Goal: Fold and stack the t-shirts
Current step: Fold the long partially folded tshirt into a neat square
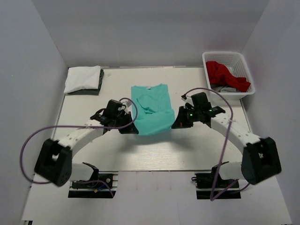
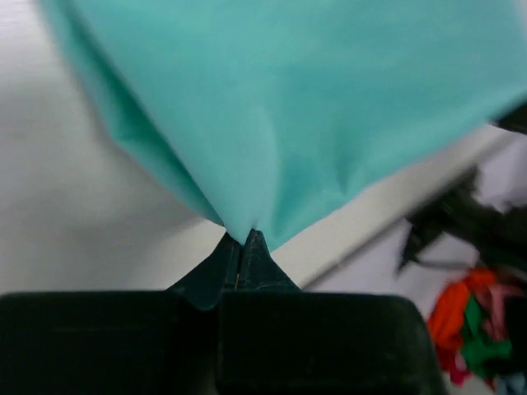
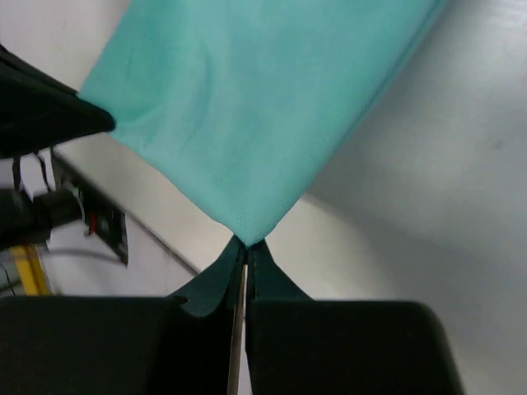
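At the frame's centre, the near corners of the soft teal-green cloth t-shirt (image 1: 152, 110) are pinched above the white tabletop (image 1: 117, 154) by the tightly closed left hand (image 1: 134, 131) and right hand (image 1: 174, 123).

Plain teal-green t-shirt (image 1: 152, 110), white t-shirt (image 1: 82, 78), red t-shirt (image 1: 224, 74), white lattice basket (image 1: 222, 53), purple cables (image 1: 206, 88), off-white table (image 1: 197, 150)

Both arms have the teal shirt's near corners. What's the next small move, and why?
Probably carry both corners together toward the collar and lay them down. The left gripper and right gripper each pinch a raised hem corner of the teal t-shirt, whose far half lies flat.
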Controlling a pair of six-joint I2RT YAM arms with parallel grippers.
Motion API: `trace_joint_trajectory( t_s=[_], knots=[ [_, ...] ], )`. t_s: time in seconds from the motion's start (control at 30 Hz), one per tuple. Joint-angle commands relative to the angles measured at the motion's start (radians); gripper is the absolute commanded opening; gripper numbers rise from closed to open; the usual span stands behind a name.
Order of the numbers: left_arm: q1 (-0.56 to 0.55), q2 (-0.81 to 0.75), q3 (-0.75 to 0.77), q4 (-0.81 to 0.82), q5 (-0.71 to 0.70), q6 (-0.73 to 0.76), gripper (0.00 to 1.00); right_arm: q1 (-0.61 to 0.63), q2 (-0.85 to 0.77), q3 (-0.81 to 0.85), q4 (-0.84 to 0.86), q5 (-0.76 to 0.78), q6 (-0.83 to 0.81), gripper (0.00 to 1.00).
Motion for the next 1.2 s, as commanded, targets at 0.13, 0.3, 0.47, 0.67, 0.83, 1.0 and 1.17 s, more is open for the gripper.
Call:
trace_joint_trajectory(
  t_s=[0.13,0.3,0.47,0.67,0.83,1.0,1.17],
  knots=[
    [-0.024,-0.380,-0.023,-0.034,0.328,0.005,0.00,-0.001,-0.219,0.066,-0.434,-0.226,-0.240,0.00],
    [-0.024,-0.414,0.050,-0.115,0.347,-0.019,0.00,-0.005,-0.292,0.177,-0.569,-0.295,-0.302,0.00],
    [-0.024,-0.425,0.105,-0.129,0.295,-0.038,0.00,-0.005,-0.299,0.257,-0.598,-0.296,-0.308,0.00],
    [-0.002,-0.402,0.135,-0.158,0.212,-0.058,0.00,-0.020,-0.231,0.315,-0.597,-0.251,-0.313,0.00],
    [-0.001,-0.353,0.168,-0.158,0.068,-0.090,0.00,-0.053,-0.130,0.327,-0.495,-0.218,-0.253,0.00],
    [-0.001,-0.241,0.224,-0.183,-0.043,-0.099,0.00,-0.082,-0.061,0.332,-0.420,-0.233,-0.202,0.00],
    [0.018,-0.135,0.245,-0.168,-0.119,-0.110,0.00,-0.108,0.045,0.350,-0.305,-0.276,-0.176,0.00]
  ],
)
